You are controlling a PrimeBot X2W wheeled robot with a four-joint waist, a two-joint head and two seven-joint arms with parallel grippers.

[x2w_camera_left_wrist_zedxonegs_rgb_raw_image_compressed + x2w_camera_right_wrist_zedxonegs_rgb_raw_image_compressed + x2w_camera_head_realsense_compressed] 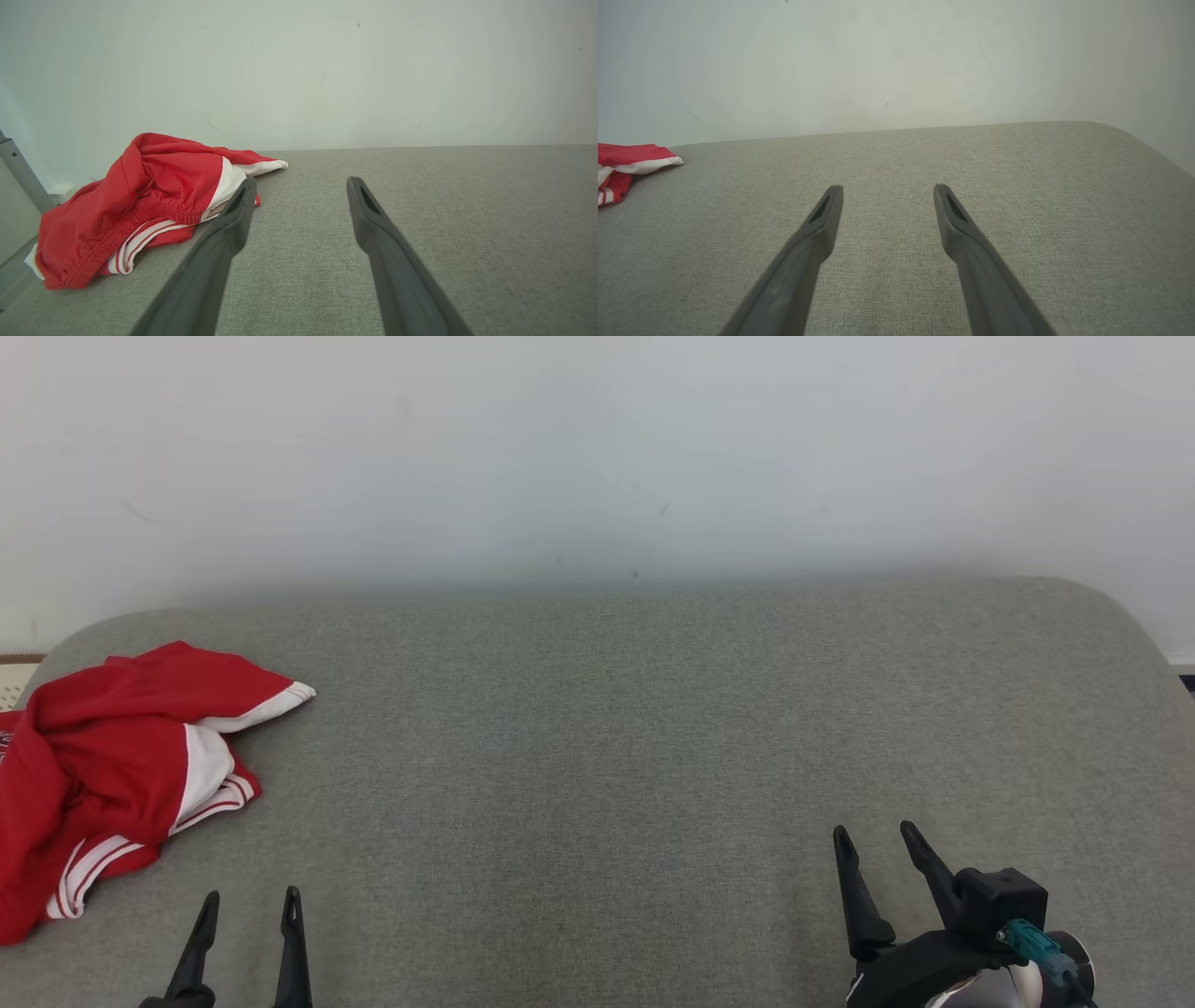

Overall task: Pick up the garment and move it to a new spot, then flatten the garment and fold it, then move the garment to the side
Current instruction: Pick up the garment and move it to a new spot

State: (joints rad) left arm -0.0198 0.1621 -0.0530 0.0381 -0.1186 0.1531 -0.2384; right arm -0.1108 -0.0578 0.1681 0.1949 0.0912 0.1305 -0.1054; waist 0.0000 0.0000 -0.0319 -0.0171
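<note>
A crumpled red fabric garment with white striped trim [112, 775] lies at the frame's left on the grey woven cushion [597, 756]; the left gripper [250, 905] and the right gripper [878, 840] stand spread wide, empty.

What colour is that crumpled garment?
The garment is red with white stripes, clearest in the left wrist view.

1. We face a plain pale wall [597, 448] on the far side, with a few faint scuffs.
2. In front of it we see a grey fabric surface [597, 756] with rounded far corners.
3. We find the light soft and even.
</note>
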